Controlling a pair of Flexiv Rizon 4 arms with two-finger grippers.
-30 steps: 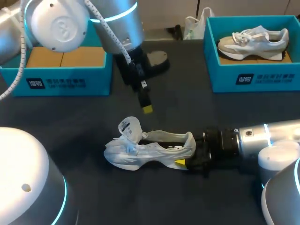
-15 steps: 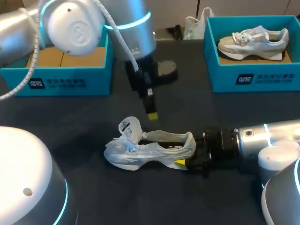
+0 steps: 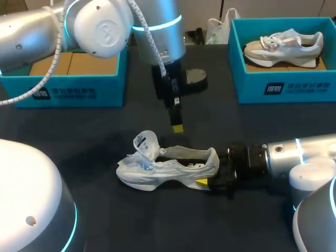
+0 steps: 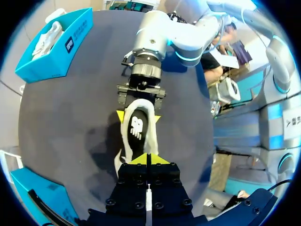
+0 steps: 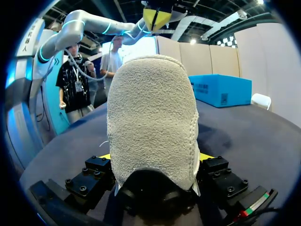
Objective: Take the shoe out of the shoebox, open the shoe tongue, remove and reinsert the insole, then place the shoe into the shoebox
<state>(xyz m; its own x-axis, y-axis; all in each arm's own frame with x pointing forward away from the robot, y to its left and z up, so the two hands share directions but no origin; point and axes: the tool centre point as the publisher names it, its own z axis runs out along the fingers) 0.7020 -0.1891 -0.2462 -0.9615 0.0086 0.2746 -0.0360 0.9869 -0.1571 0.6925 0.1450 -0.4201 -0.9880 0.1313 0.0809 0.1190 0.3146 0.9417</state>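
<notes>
The white shoe [image 3: 168,167] is laid on the dark worktop [image 3: 94,136], outside the boxes, with its tongue [image 3: 146,143] turned up. Its heel is grasped from both sides by the right tool [image 3: 210,174]. The left tool [image 3: 177,127] is held above the shoe, clenched on nothing.
</notes>
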